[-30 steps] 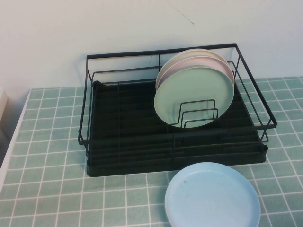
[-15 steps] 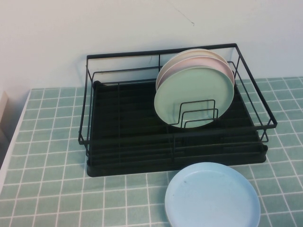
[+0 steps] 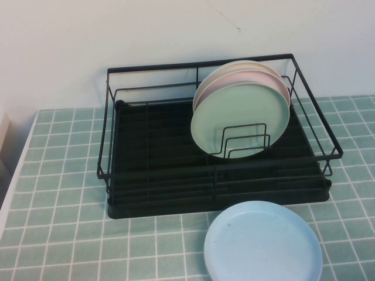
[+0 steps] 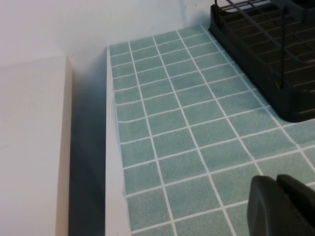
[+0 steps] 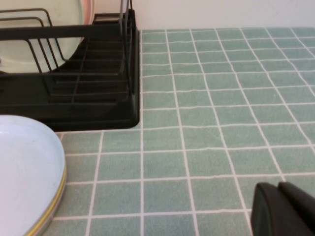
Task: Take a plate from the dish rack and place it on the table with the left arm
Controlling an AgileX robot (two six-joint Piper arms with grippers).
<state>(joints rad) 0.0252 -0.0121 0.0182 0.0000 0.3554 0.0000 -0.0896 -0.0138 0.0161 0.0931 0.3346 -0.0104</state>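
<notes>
The light sky-blue plate [image 3: 262,243] lies flat on a yellow-rimmed plate on the tiled table [image 3: 58,222], just in front of the black dish rack [image 3: 158,146] at its right end. It also shows in the right wrist view [image 5: 24,167]. Neither arm shows in the high view. My left gripper [image 4: 276,179] is shut and empty, low over bare tiles near the table's left edge, away from the rack [image 4: 266,54]. My right gripper [image 5: 278,186] is shut and empty over tiles to the right of the plate and the rack [image 5: 88,98].
A mint-green plate [image 3: 240,117] stands upright in the rack's dividers, with a pink plate [image 3: 234,79] and a cream plate [image 3: 249,63] behind it. A white wall stands behind. The table's white left edge [image 4: 112,147] borders a dark gap and a pale block.
</notes>
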